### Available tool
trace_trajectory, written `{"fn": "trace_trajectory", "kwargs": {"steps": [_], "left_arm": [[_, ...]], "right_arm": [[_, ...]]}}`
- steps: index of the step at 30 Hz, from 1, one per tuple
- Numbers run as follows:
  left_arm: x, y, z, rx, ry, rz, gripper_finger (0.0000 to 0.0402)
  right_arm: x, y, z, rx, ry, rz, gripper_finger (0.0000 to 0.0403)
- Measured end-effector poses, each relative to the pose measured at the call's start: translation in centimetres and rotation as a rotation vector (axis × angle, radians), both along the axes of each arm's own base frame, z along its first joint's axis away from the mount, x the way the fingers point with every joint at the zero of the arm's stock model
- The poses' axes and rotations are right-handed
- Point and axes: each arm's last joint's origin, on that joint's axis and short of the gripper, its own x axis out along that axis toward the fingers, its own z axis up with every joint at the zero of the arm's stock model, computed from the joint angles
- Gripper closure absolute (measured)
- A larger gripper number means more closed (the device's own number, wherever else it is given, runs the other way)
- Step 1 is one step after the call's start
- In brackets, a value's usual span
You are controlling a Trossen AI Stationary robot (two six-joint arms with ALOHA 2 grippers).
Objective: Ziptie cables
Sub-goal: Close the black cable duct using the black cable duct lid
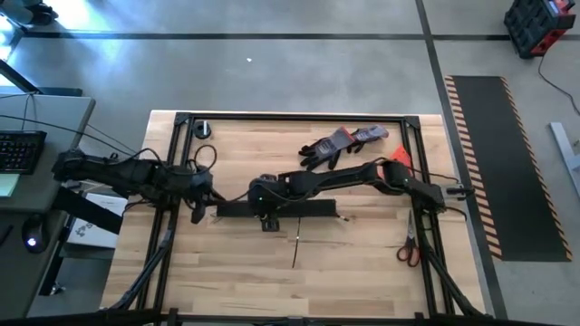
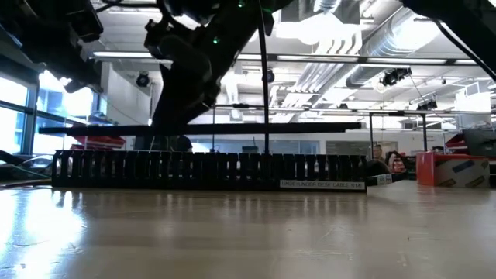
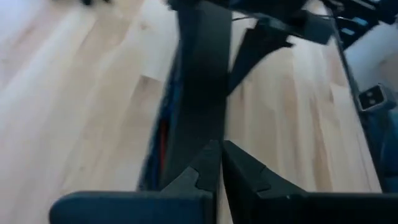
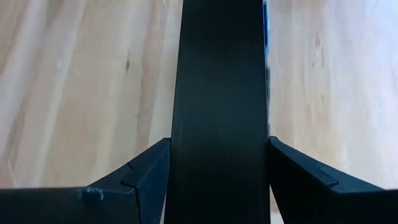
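Now the right gripper (image 4: 219, 168) clamps the flat black cover strip (image 4: 219, 81) mid-frame, the left gripper (image 3: 221, 163) is pinched together, and the strip likely needs lowering onto the duct next.

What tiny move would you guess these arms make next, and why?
Probably lower the cover strip onto the duct. The right gripper holds the strip across its width, the left gripper is shut at its end, and the low view shows it hovering just above the duct.
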Motion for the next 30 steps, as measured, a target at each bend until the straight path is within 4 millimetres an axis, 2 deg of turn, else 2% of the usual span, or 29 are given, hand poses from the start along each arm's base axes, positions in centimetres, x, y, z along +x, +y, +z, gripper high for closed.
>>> {"fn": "trace_trajectory", "kwargs": {"steps": [7, 19, 26, 30], "left_arm": [[0.1, -0.6, -0.4, 0.028, -0.014, 0.016, 0.0401], [1.2, -1.6, -1.7, 0.028, 0.097, 0.047, 0.0401], [1.6, -2.1, -5.0, 0.004, 0.145, 0.071, 0.0401], [1.4, -2.0, -6.3, 0.011, 0.149, 0.116, 0.0402]], "right_arm": [[0.0, -1.0, -0.3, 0.029, 0.036, -0.065, 0.0189], [0.2, -1.1, -0.7, 0.068, 0.034, -0.034, 0.0189], [0.2, -1.1, -0.7, 0.067, 0.035, -0.034, 0.0189], [0.3, -1.1, -1.6, 0.067, 0.051, -0.034, 0.0189]]}}
